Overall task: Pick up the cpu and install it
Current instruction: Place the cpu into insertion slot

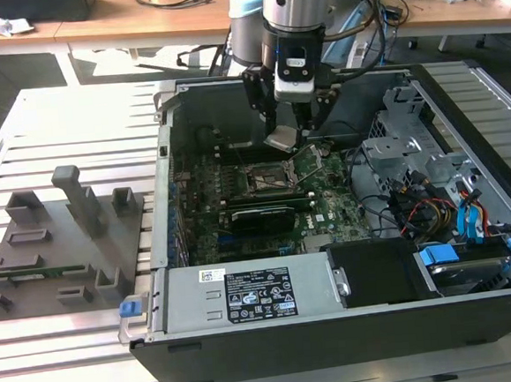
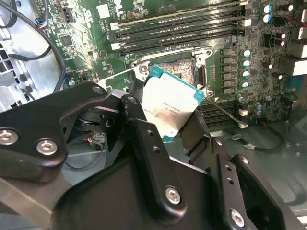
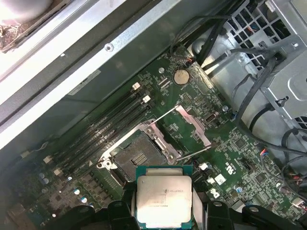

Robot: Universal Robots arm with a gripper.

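Gripper (image 1: 284,132) is clamped on the cpu (image 3: 164,200) by two opposite edges, metal top up, held in the air. The open socket (image 3: 136,158) lies below and just beside it, not under it — chip's edges look turned vs. the socket's, I reckon.

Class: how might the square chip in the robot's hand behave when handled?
The flat silvery square chip is probably stiff: gripped at two edges by the black hand, it shows no sag. Its smooth metal top may slip.
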